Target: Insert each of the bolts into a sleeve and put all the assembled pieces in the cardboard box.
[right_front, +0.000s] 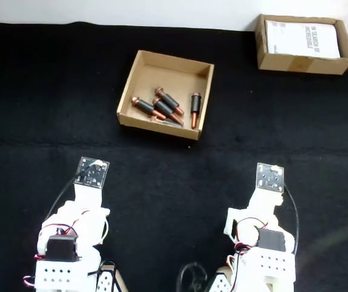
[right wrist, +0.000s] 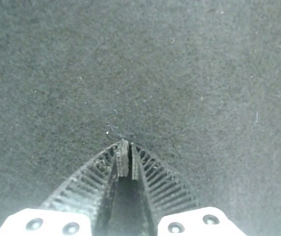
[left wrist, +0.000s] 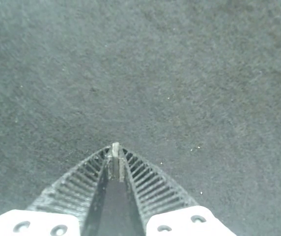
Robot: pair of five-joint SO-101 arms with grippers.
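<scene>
An open cardboard box [right_front: 139,70] sits on the black table, behind the two arms and between them. Inside it lie several assembled pieces [right_front: 165,107], copper bolts in black sleeves. Both arms are folded back at the table's near edge, well short of the box. My left gripper [left wrist: 116,150] is shut with nothing in it, its tips together over bare black cloth. My right gripper [right wrist: 124,147] is likewise shut and holds nothing above the cloth.
A second cardboard box [right_front: 303,61] holding a white printed sheet stands at the far right corner. The black cloth ends at a white strip along the far edge.
</scene>
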